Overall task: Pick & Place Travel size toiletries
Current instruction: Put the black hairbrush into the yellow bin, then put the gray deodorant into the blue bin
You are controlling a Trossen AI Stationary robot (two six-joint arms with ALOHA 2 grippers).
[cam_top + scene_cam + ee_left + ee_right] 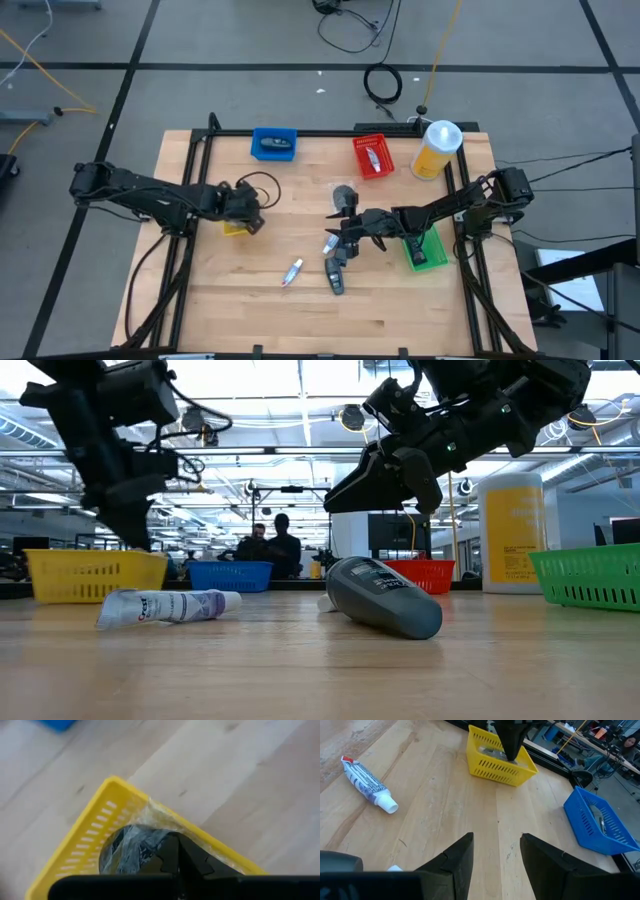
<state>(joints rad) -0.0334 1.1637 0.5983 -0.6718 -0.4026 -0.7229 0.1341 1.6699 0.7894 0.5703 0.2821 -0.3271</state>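
Overhead, right gripper (340, 240) hovers mid-table, jaws apart and empty, nearest a small white tube. Left wrist view: left gripper (175, 862), pinched on a wrapped grey disc (131, 848), sits inside the yellow bin (90, 837).

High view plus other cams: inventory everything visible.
Yellow plastic bin: 1, yellow, table left.
Blue plastic bin: 1, blue, far edge.
Red plastic bin: 1, red, far edge.
Green plastic bin: 1, green, table right.
Wrapped dark disc: 1, grey-black, in yellow bin.
Grey item: 1, grey, in blue bin.
Thin tube: 1, white-silver, in red bin.
Wrapped grey disc: 1, grey, table centre.
Toothpaste tube: 1, white, front-centre.
Small tube: 1, white, by right gripper.
Plastic bottle: 1, dark grey, beside toothpaste.
Tall canister: 1, yellow, white lid, far right.
People: 2, dark, beyond table.
Left end effector: 1, dark, shut, in yellow bin.
Right end effector: 1, dark, open, empty, near small tube.
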